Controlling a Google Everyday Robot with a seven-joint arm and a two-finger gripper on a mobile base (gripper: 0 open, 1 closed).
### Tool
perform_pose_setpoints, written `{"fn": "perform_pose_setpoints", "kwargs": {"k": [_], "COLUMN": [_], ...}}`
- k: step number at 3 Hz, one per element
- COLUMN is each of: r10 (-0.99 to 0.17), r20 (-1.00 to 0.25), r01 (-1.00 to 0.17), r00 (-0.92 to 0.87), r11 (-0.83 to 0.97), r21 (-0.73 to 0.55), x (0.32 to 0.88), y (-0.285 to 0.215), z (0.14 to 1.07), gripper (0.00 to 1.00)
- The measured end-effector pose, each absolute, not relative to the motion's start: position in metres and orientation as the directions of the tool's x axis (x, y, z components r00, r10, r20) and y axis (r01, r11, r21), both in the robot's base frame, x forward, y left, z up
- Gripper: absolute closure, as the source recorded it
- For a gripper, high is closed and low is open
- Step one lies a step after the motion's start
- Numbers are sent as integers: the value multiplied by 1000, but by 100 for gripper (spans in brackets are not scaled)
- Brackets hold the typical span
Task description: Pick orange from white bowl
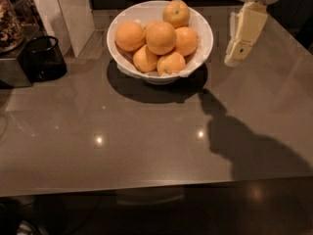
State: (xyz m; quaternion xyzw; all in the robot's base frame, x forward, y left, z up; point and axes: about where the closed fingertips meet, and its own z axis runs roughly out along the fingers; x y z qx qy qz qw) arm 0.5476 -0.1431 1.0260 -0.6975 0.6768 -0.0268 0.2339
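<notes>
The white bowl (202, 53) stands at the back middle of the grey table and holds several oranges. A large round orange (160, 37) lies on top of the pile in the middle; another large one (129, 35) lies at its left. My gripper (234, 57) hangs in the air at the upper right, pointing down, just to the right of the bowl's rim and apart from it. It holds nothing. Its shadow falls on the table below and to the right of the bowl.
A small black cup (46, 58) stands at the left beside a metal appliance (12, 67) with a jar on it. A white upright panel (63, 13) stands behind them. The table's front edge (156, 185) runs across the lower part of the view.
</notes>
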Motion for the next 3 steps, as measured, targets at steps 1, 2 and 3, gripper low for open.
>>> {"fn": "perform_pose_setpoints", "kwargs": {"k": [1, 2, 3], "r10": [-957, -950, -934], "r20": [-279, -277, -282], "r01": [-932, -933, -932], "r00": [83, 142, 221], "r11": [25, -34, -116], "r21": [-363, -359, -344], "x": [548, 580, 620], "y": [-143, -124, -93], "z": [1026, 1018, 1002], "gripper": [0, 0, 0]}}
